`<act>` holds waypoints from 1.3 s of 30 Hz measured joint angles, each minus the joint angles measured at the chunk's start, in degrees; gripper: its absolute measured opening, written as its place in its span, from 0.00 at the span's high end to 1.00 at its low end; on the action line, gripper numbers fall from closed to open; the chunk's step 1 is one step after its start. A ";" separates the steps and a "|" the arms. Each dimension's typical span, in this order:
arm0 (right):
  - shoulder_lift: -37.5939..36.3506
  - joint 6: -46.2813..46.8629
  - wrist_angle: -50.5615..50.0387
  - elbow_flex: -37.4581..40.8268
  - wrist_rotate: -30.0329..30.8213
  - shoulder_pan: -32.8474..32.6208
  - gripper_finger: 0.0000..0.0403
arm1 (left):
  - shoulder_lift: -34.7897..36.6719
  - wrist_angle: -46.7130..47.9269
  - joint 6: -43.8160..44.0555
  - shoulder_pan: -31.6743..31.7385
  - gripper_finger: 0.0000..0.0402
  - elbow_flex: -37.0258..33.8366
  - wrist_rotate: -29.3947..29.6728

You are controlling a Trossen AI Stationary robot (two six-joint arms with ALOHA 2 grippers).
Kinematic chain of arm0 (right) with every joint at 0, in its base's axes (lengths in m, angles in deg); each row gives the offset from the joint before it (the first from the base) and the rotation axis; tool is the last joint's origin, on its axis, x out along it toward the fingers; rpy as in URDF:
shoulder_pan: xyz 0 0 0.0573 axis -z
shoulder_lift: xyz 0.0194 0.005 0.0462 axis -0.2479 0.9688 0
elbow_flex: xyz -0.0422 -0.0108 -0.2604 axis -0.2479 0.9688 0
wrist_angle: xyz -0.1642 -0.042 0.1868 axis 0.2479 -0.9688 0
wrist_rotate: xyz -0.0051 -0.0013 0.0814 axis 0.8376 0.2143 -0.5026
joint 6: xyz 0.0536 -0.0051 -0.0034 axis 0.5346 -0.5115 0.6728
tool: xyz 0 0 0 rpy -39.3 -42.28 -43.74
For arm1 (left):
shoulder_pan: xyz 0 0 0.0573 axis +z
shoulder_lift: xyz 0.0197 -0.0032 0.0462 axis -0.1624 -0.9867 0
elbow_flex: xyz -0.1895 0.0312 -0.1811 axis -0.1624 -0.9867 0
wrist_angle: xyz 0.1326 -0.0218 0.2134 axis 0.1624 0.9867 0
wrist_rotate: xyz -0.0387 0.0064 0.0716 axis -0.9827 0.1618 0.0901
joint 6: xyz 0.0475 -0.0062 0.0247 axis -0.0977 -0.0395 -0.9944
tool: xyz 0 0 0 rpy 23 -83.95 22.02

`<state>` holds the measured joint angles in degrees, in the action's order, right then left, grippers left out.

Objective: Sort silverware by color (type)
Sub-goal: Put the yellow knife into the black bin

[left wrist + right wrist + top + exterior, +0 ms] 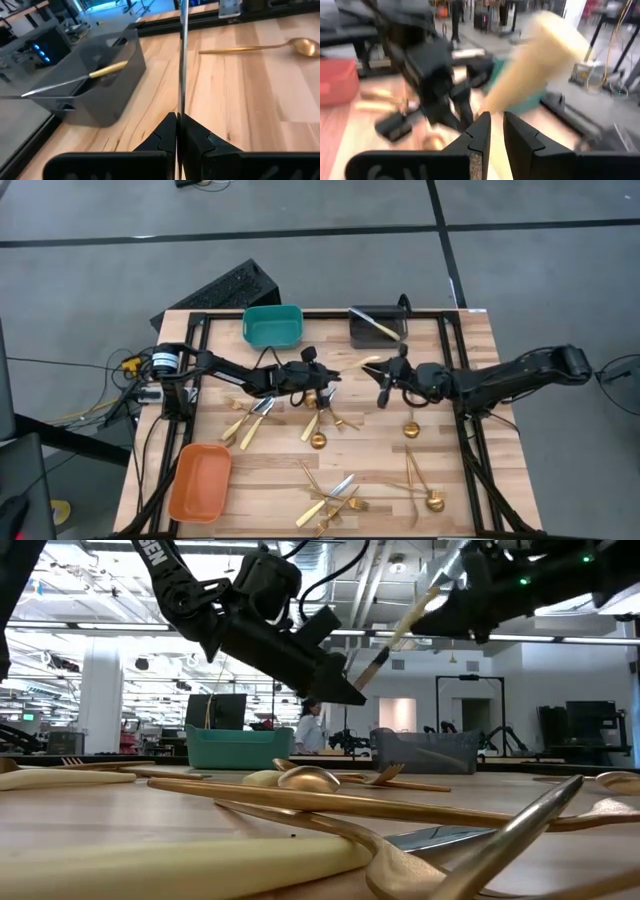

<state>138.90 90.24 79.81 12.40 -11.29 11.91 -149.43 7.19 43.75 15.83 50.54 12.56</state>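
closest to my low camera a gold spoon (500,840) lies blurred across the wood. my left gripper (330,375) hovers mid-table, fingers pressed together on a thin blade (183,55) seen edge-on. my right gripper (385,387) faces it, part open at that knife's cream handle (395,635), tilted upward. at twelve o'clock the grey bin (375,328) holds one knife; the teal bin (272,325) looks bare; the orange bin (200,480) sits at seven. the remaining silverware (330,500) lies scattered across the table (270,470).

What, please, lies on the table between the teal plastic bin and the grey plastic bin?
Only bare wooden table between teal bin and grey bin, seen from above.
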 joint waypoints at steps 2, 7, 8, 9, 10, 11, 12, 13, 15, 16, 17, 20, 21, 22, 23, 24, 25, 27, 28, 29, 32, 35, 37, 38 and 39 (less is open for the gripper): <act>-2.16 1.08 -5.74 0.00 0.02 0.00 0.81 | 0.81 2.82 -0.40 0.00 1.00 0.00 -0.01; -8.09 4.04 -16.13 0.02 0.18 -0.02 0.79 | 3.61 11.48 -1.21 0.65 1.00 0.00 -0.04; -9.30 4.74 -17.51 0.02 0.72 -0.15 0.78 | 4.16 13.25 -0.88 0.84 1.00 0.00 -0.02; -10.48 5.22 -18.88 0.02 1.41 -0.28 0.77 | 4.57 14.53 -0.60 1.02 1.00 0.00 -0.05; -11.62 5.28 -20.00 0.02 2.14 -0.44 0.75 | 4.87 15.59 -0.34 1.13 1.00 0.00 -0.08; -12.61 5.28 -20.73 0.02 3.14 -0.63 0.73 | 5.11 16.42 -0.26 1.22 1.00 0.00 -0.36; -13.47 5.26 -20.99 0.02 4.03 -0.65 0.71 | 5.24 16.72 -0.31 1.25 1.00 0.00 -0.51; -14.21 5.25 -20.94 0.02 4.23 -0.66 0.69 | 5.28 16.71 -0.49 1.25 1.00 0.00 -1.12; -14.75 5.07 -20.59 0.02 4.20 -0.42 0.63 | 5.30 16.37 -0.83 1.22 1.00 0.00 -4.09; -14.26 5.04 -20.47 0.02 4.18 -0.11 0.60 | 5.30 16.17 -0.84 1.22 1.00 0.00 -5.81; -13.15 5.04 -20.71 0.02 4.04 0.50 0.57 | 5.30 15.96 -0.84 1.18 1.00 0.00 -7.12; -7.66 5.30 -20.37 0.03 0.52 2.69 0.50 | 5.30 15.73 -0.84 1.15 1.00 0.00 -7.81; -5.49 5.27 -19.74 0.12 -1.37 3.20 0.49 | 5.30 15.77 -0.79 1.18 1.00 0.00 -7.73; -3.34 5.21 -18.44 0.17 -2.83 3.62 0.48 | 5.30 15.88 -0.47 1.18 1.00 0.00 -7.71; -1.33 4.78 -16.42 0.17 -3.69 3.91 0.48 | 5.30 15.97 -0.06 1.22 1.00 0.00 -7.51; 0.46 3.97 -14.85 0.17 -4.13 4.12 0.48 | 5.30 16.16 0.50 1.21 1.00 0.00 -7.52; 2.27 2.85 -13.38 0.17 -4.13 4.24 0.48 | 5.30 16.45 1.09 1.16 1.00 0.00 -7.53; 5.54 0.78 -11.00 -0.35 -4.19 4.90 0.48 | 5.30 17.16 2.21 0.75 1.00 0.00 -7.57; 6.90 -0.07 -10.85 -1.01 -4.26 5.24 0.49 | 5.30 17.45 2.40 0.51 1.00 0.00 -7.51; 8.16 -1.13 -10.79 -1.83 -4.78 5.79 0.49 | 5.30 17.64 2.43 0.25 1.00 0.00 -7.46; 11.91 -2.73 -10.87 -4.24 -6.87 7.59 0.50 | 5.30 17.05 3.65 -0.33 1.00 0.00 -4.99; 15.26 -2.75 -12.14 -6.22 -8.37 8.79 0.50 | 5.30 14.33 8.47 -0.02 1.00 0.00 -2.18; 17.24 -3.52 -11.52 -7.12 -8.45 9.73 0.50 | 5.30 13.36 11.04 0.61 1.00 0.00 -1.49; 18.59 -3.61 -10.91 -7.68 -8.85 10.26 0.50 | 5.30 13.26 12.16 0.86 1.00 0.00 -0.86; 19.95 -3.76 -10.48 -8.12 -9.87 10.96 0.50 | 5.30 13.26 13.14 1.07 1.00 0.00 0.12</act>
<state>158.84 86.48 69.33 4.28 -21.16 22.87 -144.13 20.45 56.89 16.90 50.54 12.68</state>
